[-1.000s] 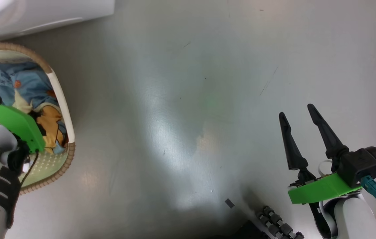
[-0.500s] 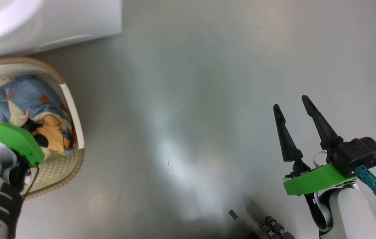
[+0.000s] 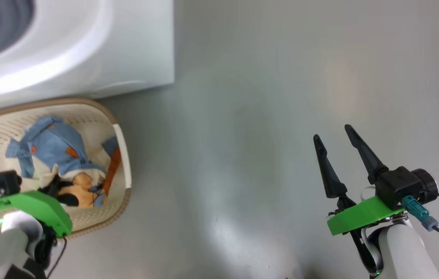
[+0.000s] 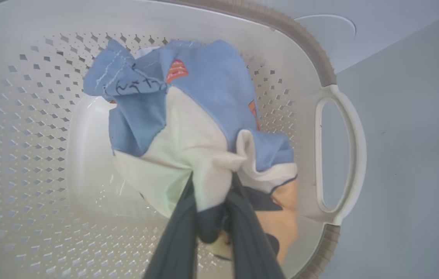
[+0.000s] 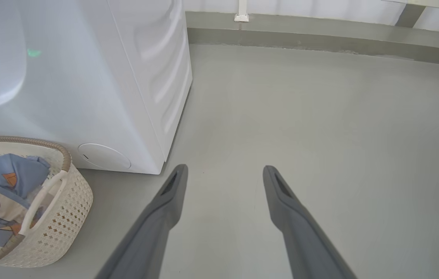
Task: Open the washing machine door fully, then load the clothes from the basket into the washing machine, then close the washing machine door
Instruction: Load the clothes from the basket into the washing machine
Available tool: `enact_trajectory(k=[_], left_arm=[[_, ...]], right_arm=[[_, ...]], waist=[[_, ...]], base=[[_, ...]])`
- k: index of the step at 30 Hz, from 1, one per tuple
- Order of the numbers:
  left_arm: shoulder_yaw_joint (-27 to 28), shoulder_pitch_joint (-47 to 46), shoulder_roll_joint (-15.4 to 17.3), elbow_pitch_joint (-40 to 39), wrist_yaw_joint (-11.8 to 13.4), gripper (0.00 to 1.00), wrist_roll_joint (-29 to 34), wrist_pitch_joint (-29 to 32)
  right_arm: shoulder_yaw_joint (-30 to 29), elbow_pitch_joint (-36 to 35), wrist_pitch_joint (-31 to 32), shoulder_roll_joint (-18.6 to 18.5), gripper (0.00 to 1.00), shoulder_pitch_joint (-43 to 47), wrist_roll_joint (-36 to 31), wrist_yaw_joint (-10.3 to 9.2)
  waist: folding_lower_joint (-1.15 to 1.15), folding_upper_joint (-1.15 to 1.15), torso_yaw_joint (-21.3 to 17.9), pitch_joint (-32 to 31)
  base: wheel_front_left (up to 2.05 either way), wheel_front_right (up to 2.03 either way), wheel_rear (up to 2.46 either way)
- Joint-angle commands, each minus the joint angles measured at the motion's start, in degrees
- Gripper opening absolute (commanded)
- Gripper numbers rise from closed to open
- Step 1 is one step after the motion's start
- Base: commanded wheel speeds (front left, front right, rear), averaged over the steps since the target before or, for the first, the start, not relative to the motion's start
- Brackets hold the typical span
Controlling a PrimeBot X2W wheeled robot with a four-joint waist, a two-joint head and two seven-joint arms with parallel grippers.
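— Loading the washing machine [image 3: 126, 46] is the step in hand. Head view: clothes [image 3: 54, 147] lie in the basket [image 3: 123, 155], just before it. The bundle's long axis runs upper left (blue end) to lower right (orange end). Right gripper [image 3: 332, 132]: 2 fingers spread, empty.
— Left wrist view?
— Left gripper [image 4: 213, 178] pinches a cream fold. Next, presumably: lift clear of the basket.
— Right wrist view?
— Fingers apart above bare floor [image 5: 339, 116].
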Motion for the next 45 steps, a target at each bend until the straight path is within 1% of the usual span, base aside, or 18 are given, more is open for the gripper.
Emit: enact_trajectory(k=[1, 6, 10, 13, 14, 19, 25, 31, 36, 45], left_arm=[[0.95, 1.9, 2.06, -0.62, -0.15, 0.0, -0.33, -0.95], [0.63, 5.41, 2.2, -2.63, -0.15, 0.0, -0.39, -2.14], [2.92, 8.07, 3.27, -6.25, -0.11, 0.0, 1.65, -2.24], [5.45, 10.82, 3.35, -9.68, 0.62, 0.0, 4.41, -2.25], [7.53, 12.89, 3.12, -12.17, 1.25, 0.0, 6.17, -2.25], [13.39, 18.62, 2.39, -19.17, 2.96, 0.0, 11.24, -2.26], [18.72, 23.77, 0.9, -25.54, 3.7, 0.0, 15.62, -2.26], [22.89, 28.34, -0.88, -31.41, 3.5, 0.0, 20.26, -2.27], [26.05, 31.77, -2.54, -36.18, 2.97, 0.0, 22.97, -2.27], [29.62, 36.7, -5.5, -41.63, 1.86, 0.0, 26.5, -2.27]], right_arm=[[1.29, -0.74, -0.67, -0.18, 1.0, 1.97, -0.54, 0.09], [1.42, 0.6, -0.67, -0.18, 1.0, 2.63, -0.55, 0.09], [1.19, 1.52, -0.67, -0.18, 1.0, 3.4, -0.44, 0.09], [0.97, 2.22, -0.67, -0.18, 1.0, 4.03, -0.37, 0.09], [0.93, 2.69, -0.67, -0.18, 1.0, 4.51, -0.24, 0.09], [1.14, 3.67, -0.67, -0.18, 1.0, 5.82, 0.19, 0.09], [1.54, 4.58, -0.67, -0.18, 1.0, 6.66, 0.47, 0.09], [1.92, 5.31, -0.67, -0.18, 1.0, 7.7, 0.87, 0.09], [2.06, 5.84, -0.67, -0.18, 1.0, 8.67, 1.25, 0.09], [2.18, 6.28, -0.67, -0.18, 1.0, 10.14, 1.86, 0.09]], waist=[[0.0, 0.0, 3.08, -4.48], [0.0, 0.0, 4.67, -8.95], [0.0, 0.0, 5.77, -12.15], [0.0, 0.0, 6.63, -14.35], [0.0, 0.0, 7.15, -15.92], [0.0, 0.0, 8.22, -19.81], [0.0, 0.0, 9.05, -23.04], [0.0, 0.0, 9.75, -26.05], [0.0, 0.0, 10.08, -28.34], [0.0, 0.0, 10.67, -32.1]], base=[[0.0, 0.0, 0.0], [0.0, 0.0, 0.0], [0.0, 0.0, 0.0], [0.0, 0.0, 0.0], [0.0, 0.0, 0.0], [0.0, 0.0, 0.0], [0.0, 0.0, 0.0], [0.0, 0.0, 0.0], [0.0, 0.0, 0.0], [0.0, 0.0, 0.0]])
